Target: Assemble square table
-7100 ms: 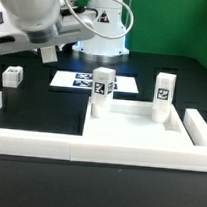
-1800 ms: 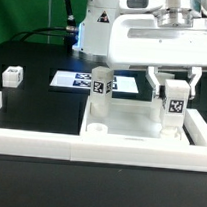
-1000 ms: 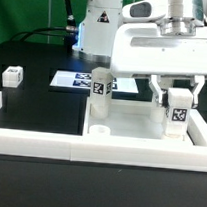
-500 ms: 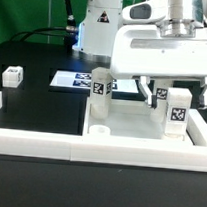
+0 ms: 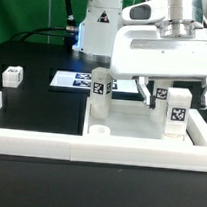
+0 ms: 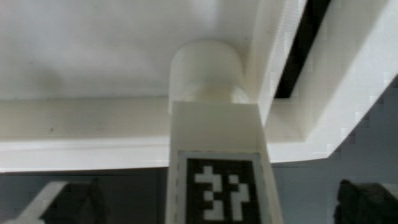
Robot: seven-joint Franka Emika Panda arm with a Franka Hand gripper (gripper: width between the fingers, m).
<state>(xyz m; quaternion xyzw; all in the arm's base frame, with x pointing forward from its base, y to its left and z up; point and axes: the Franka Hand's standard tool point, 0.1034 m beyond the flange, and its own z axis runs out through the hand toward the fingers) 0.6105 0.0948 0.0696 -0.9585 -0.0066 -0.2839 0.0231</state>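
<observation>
My pincer (image 5: 176,95) stands wide open, holding nothing. Its two fingers (image 5: 147,93) hang on either side of a tagged leg (image 5: 174,114), each with a clear gap to it. That leg stands upright directly below the pincer, planted in a corner of the square table top (image 5: 130,121), and the wrist view shows it centred between the dark fingertips. A second leg (image 5: 100,91) stands upright in the diagonally opposite corner, off to the exterior view's left of the pincer. Farther that way, well apart, a third leg (image 5: 12,76) sits on the black table (image 5: 41,102). The marker board (image 5: 73,80) lies beyond the second leg.
</observation>
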